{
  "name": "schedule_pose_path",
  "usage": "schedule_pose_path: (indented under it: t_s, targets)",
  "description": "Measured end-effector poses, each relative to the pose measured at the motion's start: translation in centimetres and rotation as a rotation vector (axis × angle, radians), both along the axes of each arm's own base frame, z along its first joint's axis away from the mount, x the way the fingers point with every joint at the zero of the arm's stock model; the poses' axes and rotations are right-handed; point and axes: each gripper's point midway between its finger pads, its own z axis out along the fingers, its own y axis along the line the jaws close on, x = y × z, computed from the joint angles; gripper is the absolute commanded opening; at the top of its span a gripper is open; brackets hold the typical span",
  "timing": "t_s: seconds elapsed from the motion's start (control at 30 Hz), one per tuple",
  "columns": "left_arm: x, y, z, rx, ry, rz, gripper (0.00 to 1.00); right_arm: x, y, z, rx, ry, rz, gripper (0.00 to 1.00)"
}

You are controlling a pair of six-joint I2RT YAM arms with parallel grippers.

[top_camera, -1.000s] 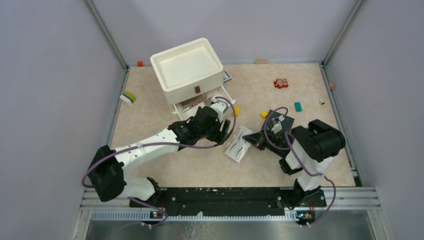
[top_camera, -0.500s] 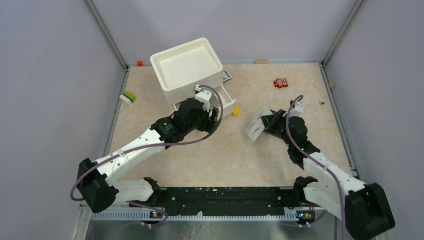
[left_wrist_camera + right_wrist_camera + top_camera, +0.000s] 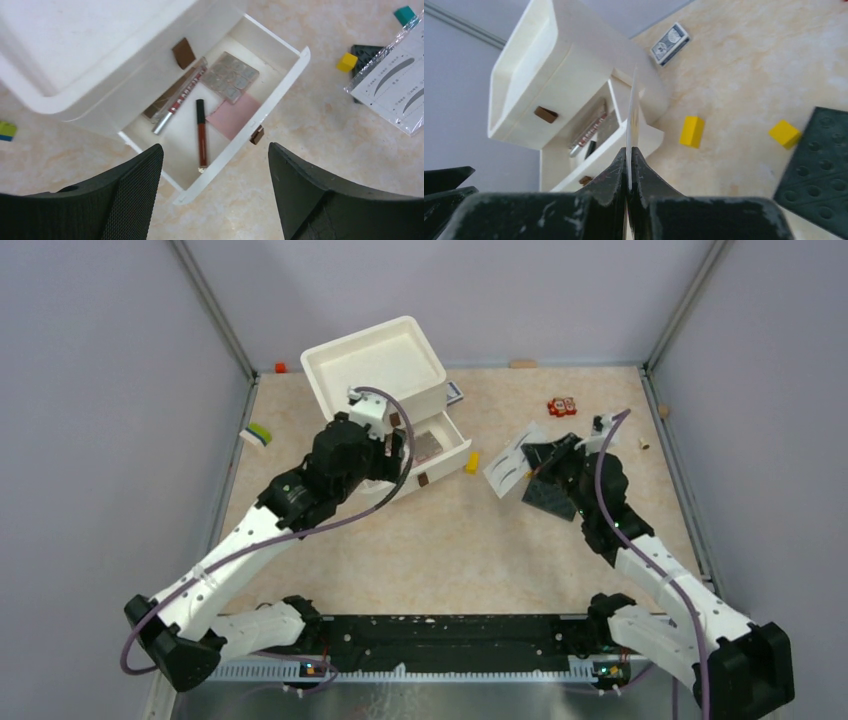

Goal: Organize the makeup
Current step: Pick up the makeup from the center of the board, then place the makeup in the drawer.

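On your left, the left gripper [image 3: 215, 150] has pulled back from the middle of the table [image 3: 450, 550]. It now hangs over the white organizer [image 3: 375, 370], its fingers spread wide with nothing between them. Below it the drawer [image 3: 280, 85] stands pulled out, and you can see what is already filed: a silver tube [image 3: 177, 102], a dark red stick [image 3: 201, 132], a clear palette [image 3: 231, 77] and a pink sheet [image 3: 234, 117]. The near left corner looks bare, so I judge there is room for the next item.

Moving right, past the yellow block [image 3: 472, 462], the white false-eyelash card [image 3: 505, 470] is no longer flat near the centre of the table. It is up in the air, tilted, to the right of the drawer and apart from it. The right gripper [image 3: 533, 455] is clamped tight on its right edge. From that wrist you see the card edge-on, pinched between the fingers and pointing toward the drawer. The black studded plate [image 3: 550, 498] lies on the table just beside it.

So the pick looks done; the carry and the drop remain.

You get no readable writing. The red lettering on the tube blurs, the print beside the card's dark curved shapes is too small, and the patterned box [image 3: 670, 44] shows only its pattern.
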Motion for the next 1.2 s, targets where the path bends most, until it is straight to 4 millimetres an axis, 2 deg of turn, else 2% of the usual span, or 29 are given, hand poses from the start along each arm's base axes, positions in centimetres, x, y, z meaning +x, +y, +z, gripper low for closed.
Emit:
schedule_pose_path:
  t_s: [0.13, 0.2, 0.37, 0.67, 0.77, 0.97, 1.2]
  targets:
    - [-0.6, 2.9, 2.7, 0.000, -0.096, 0.075, 0.83, 0.5, 3.0, 1.2, 0.121, -0.003, 0.039, 0.00]
    - [-1.1, 4.3, 3.1, 0.007, -0.127, 0.114, 0.83, 0.6, 4.6, 2.3, 0.174, -0.020, 0.064, 0.00]
    - [-1.5, 7.0, 2.5, 0.051, -0.152, 0.207, 0.83, 1.2, 8.3, 4.9, 0.295, -0.060, 0.098, 0.00]
    - [-2.4, 10.9, 0.5, 0.122, -0.186, 0.348, 0.85, 2.8, 13.6, 5.8, 0.399, -0.015, 0.044, 0.00]
    - [-2.6, 11.6, 0.8, 0.119, -0.203, 0.381, 0.85, 3.4, 14.9, 5.3, 0.432, 0.021, 0.013, 0.00]
    - [-2.9, 12.3, 1.7, 0.082, -0.243, 0.408, 0.86, 4.6, 16.7, 2.0, 0.441, 0.127, -0.043, 0.00]
    - [-2.9, 12.3, 1.8, 0.077, -0.247, 0.410, 0.87, 6.2, 19.1, -1.3, 0.431, 0.215, -0.058, 0.00]
